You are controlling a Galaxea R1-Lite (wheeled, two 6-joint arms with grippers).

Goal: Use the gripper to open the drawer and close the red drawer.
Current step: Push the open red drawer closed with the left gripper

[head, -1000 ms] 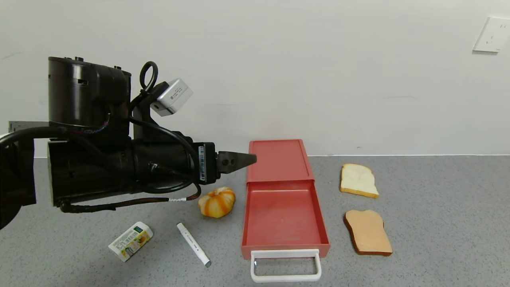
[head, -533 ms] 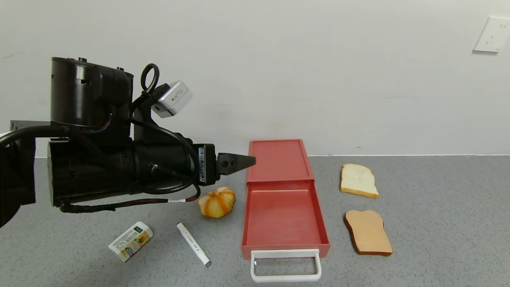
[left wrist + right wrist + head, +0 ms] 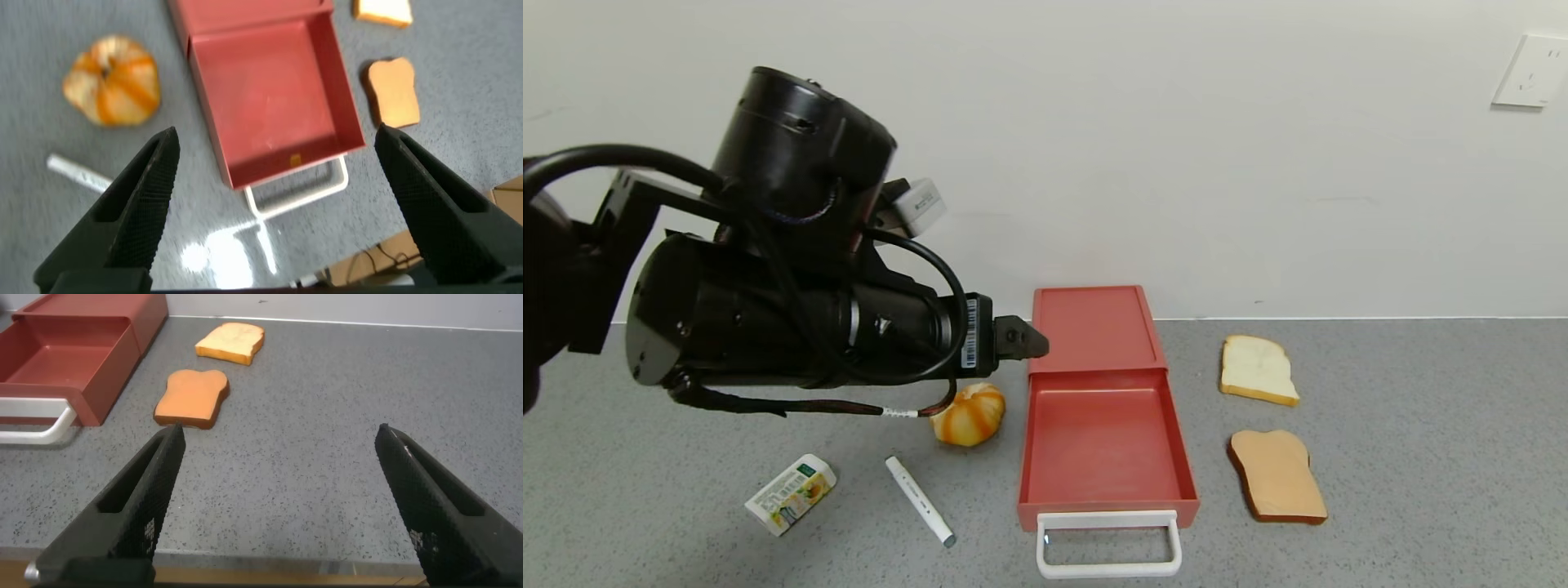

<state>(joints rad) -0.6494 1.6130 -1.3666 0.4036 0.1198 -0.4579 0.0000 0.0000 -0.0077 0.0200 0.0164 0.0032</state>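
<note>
One drawer matters here, and it lies pulled open on the grey table, its tray slid toward the robot. Nearest of all, at six o'clock from the tray, sits the white loop handle, standing clear of the tray front with a gap inside the loop. That is the place to take hold or to push: a thin, stiff bar, probably smooth and a bit slippery. The whole box looks like light rigid plastic, so I judge it may skate on the table unless the push runs straight toward twelve o'clock, into the housing.

At nine o'clock from the tray lie a white marker and a small carton; a little farther, a toy pumpkin. At three o'clock lie two bread slices, the paler one farther back.

Above the pumpkin hovers the left gripper, high over the table, its fingers spread wide and holding nothing. The right gripper hangs low near the table's front edge, also spread wide and empty. Farthest, the drawer's housing meets the wall.
</note>
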